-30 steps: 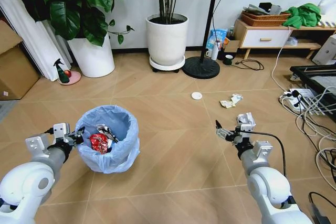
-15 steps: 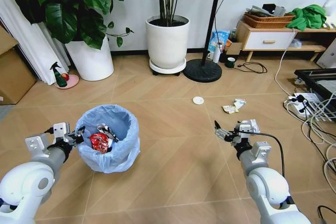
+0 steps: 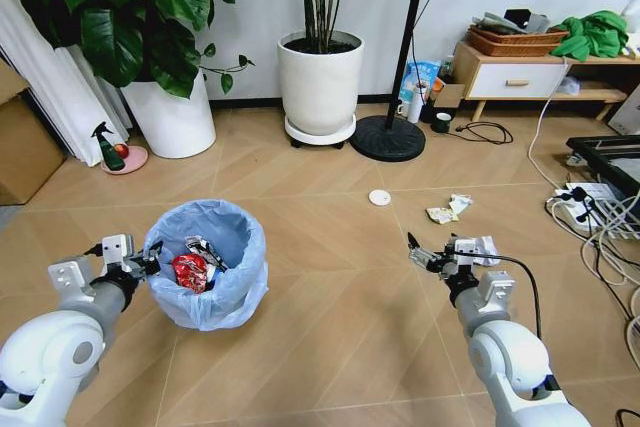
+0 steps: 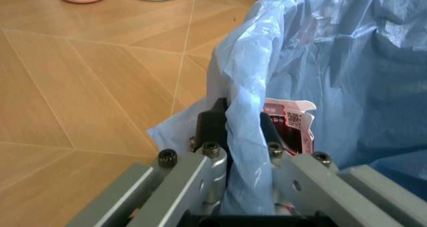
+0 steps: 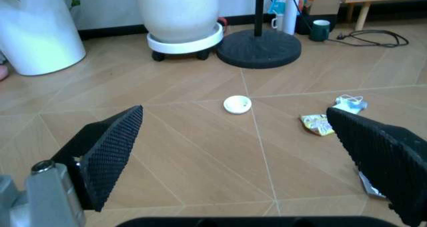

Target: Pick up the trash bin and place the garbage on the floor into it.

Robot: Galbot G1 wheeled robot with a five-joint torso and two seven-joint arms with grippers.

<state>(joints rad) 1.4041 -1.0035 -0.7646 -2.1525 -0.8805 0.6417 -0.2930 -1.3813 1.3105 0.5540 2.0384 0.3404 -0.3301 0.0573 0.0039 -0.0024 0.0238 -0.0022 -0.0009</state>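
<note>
Ahead, from my head, two big white plant pots (image 3: 320,82) stand against the wall with a black fan base (image 3: 387,137) beside them, a low cabinet (image 3: 520,75) and a tangle of cables (image 3: 600,232) to my right; the trash bin (image 3: 205,262), lined with a thin light-blue bag, hangs from my left jaws at my left, holding a red package (image 3: 188,271) and other scraps; my left jaws (image 3: 148,261) are at its rim; my right jaws (image 3: 424,253) hang spread and empty over bare planks; a white disc (image 3: 379,197) and a crumpled wrapper (image 3: 447,210) lie beyond them, well apart from the bin.

From my left wrist, my left jaws (image 4: 237,132) are clenched on the bin's bag-covered rim (image 4: 243,117).

From my right wrist, my spread right jaws (image 5: 253,147) frame the disc (image 5: 237,104) and wrapper (image 5: 319,124).
</note>
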